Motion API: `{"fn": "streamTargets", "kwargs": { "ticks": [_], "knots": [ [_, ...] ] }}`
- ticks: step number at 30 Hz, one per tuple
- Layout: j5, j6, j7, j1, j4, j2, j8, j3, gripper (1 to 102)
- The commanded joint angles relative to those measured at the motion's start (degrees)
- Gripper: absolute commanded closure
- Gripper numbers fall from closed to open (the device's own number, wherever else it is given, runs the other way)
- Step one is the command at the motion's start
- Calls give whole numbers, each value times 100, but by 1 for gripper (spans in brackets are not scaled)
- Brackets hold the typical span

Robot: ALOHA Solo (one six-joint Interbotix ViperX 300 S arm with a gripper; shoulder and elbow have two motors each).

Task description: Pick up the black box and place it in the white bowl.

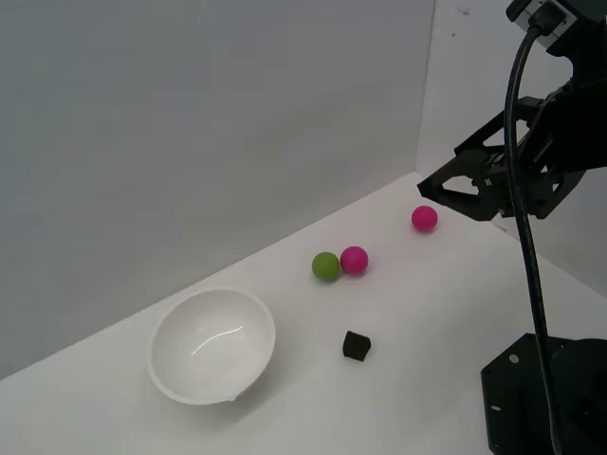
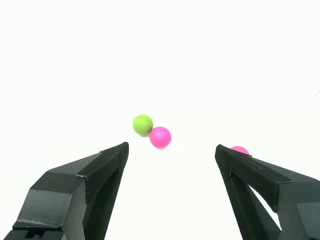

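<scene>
The black box (image 1: 356, 346), a tiny matte cube, rests on the white table toward the front. The white bowl (image 1: 256, 308) sits tipped on the table at the exterior view's left of the cube and holds nothing. My gripper (image 1: 438, 175) hangs in the air at the exterior view's upper right, well away from the cube and above the far pink ball (image 1: 424, 218). In the wrist view the gripper (image 2: 171, 146) is open, with nothing between its fingers. Neither the box nor the bowl shows in the wrist view.
A green ball (image 1: 325, 266) and a pink ball (image 1: 354, 260) touch each other behind the cube; they appear in the wrist view as green ball (image 2: 142, 125) and pink ball (image 2: 160, 137). The black robot base (image 1: 545, 398) and a cable (image 1: 526, 237) fill the lower right. Walls close the back.
</scene>
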Motion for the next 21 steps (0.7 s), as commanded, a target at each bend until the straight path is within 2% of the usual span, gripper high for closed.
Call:
{"fn": "streamTargets", "kwargs": {
  "ticks": [1,7,10,17,21],
  "knots": [
    [-299,-114,88,-97,-229,-114,9,-123,3],
    [-668,-114,738,-237,-589,-712,26,-738,3],
    [-791,-114,905,-387,-712,-932,-9,-958,3],
    [-782,-281,940,-765,-712,-1512,-53,-1538,3],
    [-729,-334,940,-1125,-668,-1819,-229,-1837,3]
  ]
}}
